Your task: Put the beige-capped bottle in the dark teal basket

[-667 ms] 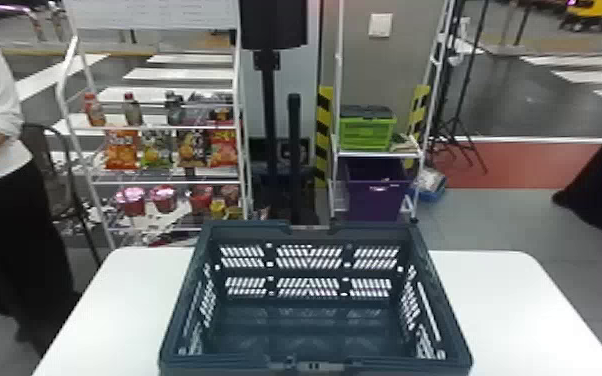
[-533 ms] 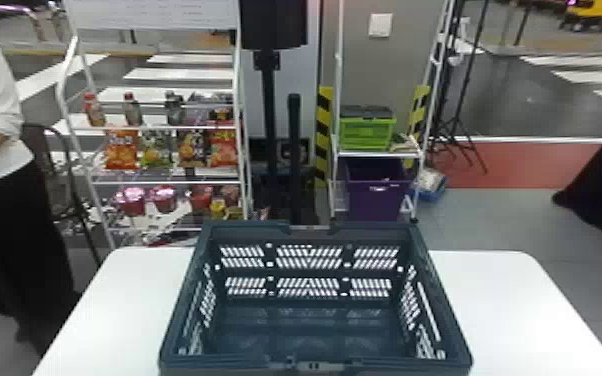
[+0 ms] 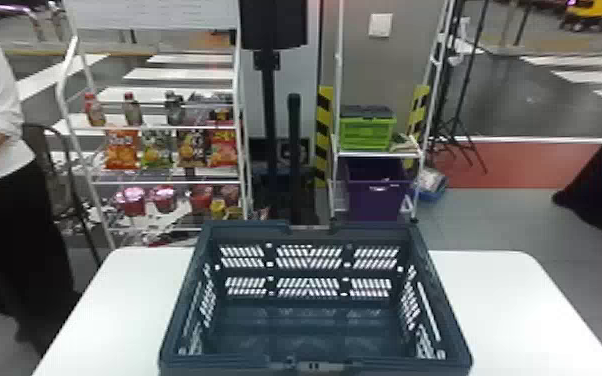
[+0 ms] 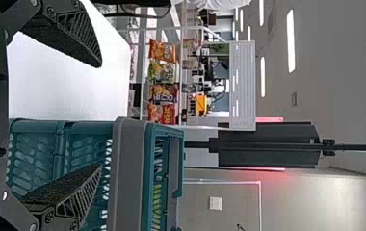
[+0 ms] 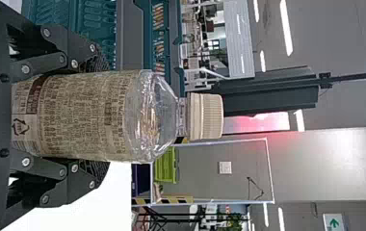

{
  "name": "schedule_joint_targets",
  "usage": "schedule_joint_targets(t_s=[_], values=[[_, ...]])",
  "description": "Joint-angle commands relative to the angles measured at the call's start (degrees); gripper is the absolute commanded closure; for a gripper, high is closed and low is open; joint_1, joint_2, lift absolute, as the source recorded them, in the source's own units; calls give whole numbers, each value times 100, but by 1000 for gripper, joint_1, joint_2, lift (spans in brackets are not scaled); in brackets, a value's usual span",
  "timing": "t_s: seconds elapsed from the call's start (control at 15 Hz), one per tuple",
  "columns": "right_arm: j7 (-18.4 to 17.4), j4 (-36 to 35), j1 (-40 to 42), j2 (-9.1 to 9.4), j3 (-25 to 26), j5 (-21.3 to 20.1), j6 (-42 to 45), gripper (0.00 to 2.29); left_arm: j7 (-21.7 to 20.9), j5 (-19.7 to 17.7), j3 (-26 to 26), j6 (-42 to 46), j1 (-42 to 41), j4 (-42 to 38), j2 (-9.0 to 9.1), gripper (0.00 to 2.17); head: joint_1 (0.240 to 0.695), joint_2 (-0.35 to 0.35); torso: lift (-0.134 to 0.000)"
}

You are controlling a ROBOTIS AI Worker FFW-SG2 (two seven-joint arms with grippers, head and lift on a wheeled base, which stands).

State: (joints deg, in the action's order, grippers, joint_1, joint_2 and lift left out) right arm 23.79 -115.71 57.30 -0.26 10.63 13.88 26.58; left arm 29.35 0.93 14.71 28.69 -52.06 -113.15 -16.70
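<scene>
The dark teal basket [image 3: 315,325] stands on the white table in the head view, with nothing inside it. In the right wrist view my right gripper [image 5: 75,118] is shut on the beige-capped bottle [image 5: 82,115], a clear bottle with a printed label. Part of the basket [image 5: 135,33] shows beyond the bottle there. My left gripper [image 4: 97,115] is open with nothing between its fingers in the left wrist view, and the basket's wall [image 4: 133,168] lies near one finger.
White tabletop [image 3: 505,310] extends on both sides of the basket. Behind the table are a snack shelf [image 3: 165,127], a dark post [image 3: 267,115] and a rack with a green crate [image 3: 367,131] and a purple bin [image 3: 375,192]. A person stands at the left.
</scene>
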Motion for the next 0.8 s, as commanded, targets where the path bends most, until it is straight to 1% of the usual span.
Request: schedule_joint_targets(t_s=[0.0, 0.2, 0.33, 0.53, 0.73], values=[[-6, -48, 9, 32, -9, -8, 0, 778, 0, -5, 6, 0, 3, 12, 0, 151, 499, 0, 0], [-6, -452, 44, 32, -26, 0, -158, 778, 0, 4, 6, 18, 3, 65, 8, 151, 499, 0, 0], [-6, -962, -18, 32, -26, 0, -703, 778, 0, 13, 23, 53, 3, 100, 17, 151, 499, 0, 0], [-15, -1533, -281, 32, -26, -44, -1617, 778, 0, 13, 32, 211, -14, 161, 17, 151, 499, 0, 0], [-156, -2105, -685, 32, -96, -79, -2777, 778, 0, 21, 32, 229, -41, 144, 17, 151, 499, 0, 0]])
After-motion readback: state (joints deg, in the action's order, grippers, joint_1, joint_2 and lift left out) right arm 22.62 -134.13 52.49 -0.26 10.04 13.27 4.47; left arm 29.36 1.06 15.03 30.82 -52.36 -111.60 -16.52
